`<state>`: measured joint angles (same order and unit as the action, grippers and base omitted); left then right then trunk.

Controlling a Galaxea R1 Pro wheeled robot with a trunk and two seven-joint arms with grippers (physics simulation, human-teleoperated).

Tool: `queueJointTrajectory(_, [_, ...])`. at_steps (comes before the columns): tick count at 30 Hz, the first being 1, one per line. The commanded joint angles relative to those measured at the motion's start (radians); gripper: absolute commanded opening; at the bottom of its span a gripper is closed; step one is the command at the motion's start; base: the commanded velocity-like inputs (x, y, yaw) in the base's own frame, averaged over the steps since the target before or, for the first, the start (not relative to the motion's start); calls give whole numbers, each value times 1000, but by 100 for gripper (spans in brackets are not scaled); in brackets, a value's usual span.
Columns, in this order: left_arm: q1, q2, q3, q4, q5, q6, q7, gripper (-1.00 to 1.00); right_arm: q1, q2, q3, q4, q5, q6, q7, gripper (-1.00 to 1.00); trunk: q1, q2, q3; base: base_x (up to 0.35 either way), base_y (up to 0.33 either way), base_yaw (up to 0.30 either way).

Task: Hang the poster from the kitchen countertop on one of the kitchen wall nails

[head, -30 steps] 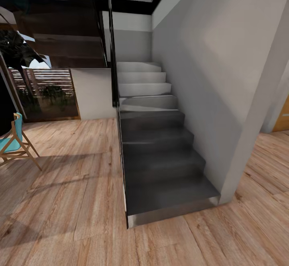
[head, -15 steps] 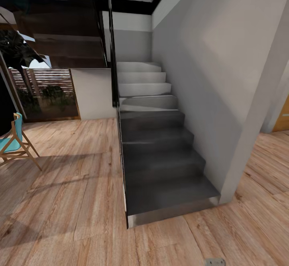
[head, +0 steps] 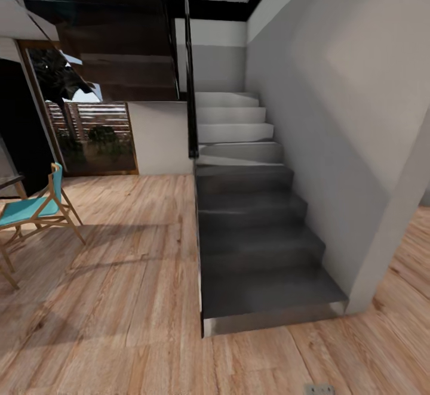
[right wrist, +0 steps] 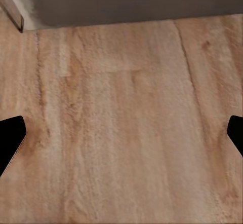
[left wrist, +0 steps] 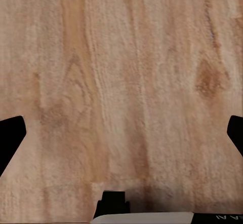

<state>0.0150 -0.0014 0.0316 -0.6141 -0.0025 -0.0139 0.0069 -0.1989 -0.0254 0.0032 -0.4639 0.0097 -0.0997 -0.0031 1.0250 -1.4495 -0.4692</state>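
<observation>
The poster and the kitchen countertop are out of view. In the left wrist view my left gripper (left wrist: pixel 121 143) hangs open over bare wooden floor, its dark fingertips (left wrist: pixel 10 140) far apart at the picture's edges. In the right wrist view my right gripper (right wrist: pixel 121 143) is open too, with nothing between its fingertips (right wrist: pixel 10 140). It hangs over floorboards close to the grey bottom step (right wrist: pixel 121 3) of a staircase.
A dark grey staircase (head: pixel 257 234) rises straight ahead between a white wall (head: pixel 340 120) and a dark glass balustrade (head: pixel 191 114). A teal chair with wooden legs (head: pixel 36 210) stands at the left before a glass door (head: pixel 89 138). Wooden floor (head: pixel 119 299) spreads to the left.
The whole head view has shifted: the camera has turned left, so the stairs sit further right and more of the teal chair and glass door shows.
</observation>
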Motion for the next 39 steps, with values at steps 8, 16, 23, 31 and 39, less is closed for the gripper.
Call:
queueJointTrajectory(8, [0, 0, 6, 0, 1, -1, 1, 100, 0, 3, 1, 1, 1, -3, -2, 100, 0, 0, -1, 0, 0, 290])
queueJointTrajectory(16, [0, 0, 7, 0, 2, -1, 1, 100, 0, 4, 1, 1, 1, -3, -4, 100, 0, 0, -1, 0, 0, 290])
queueJointTrajectory(23, [0, 0, 7, 0, 2, -1, 1, 100, 0, 5, 1, 3, 1, -4, -4, 100, 0, 0, -1, 0, 0, 290])
queueJointTrajectory(31, [0, 0, 9, 0, 4, -1, 1, 100, -1, 5, 1, 30, 2, -5, -5, 100, 0, 0, -1, 0, 0, 290])
queueJointTrajectory(39, [0, 0, 71, 1, 4, -1, 0, 100, -1, 5, 1, 33, 2, -4, -3, 100, 0, 0, -1, 1, 50, 242])
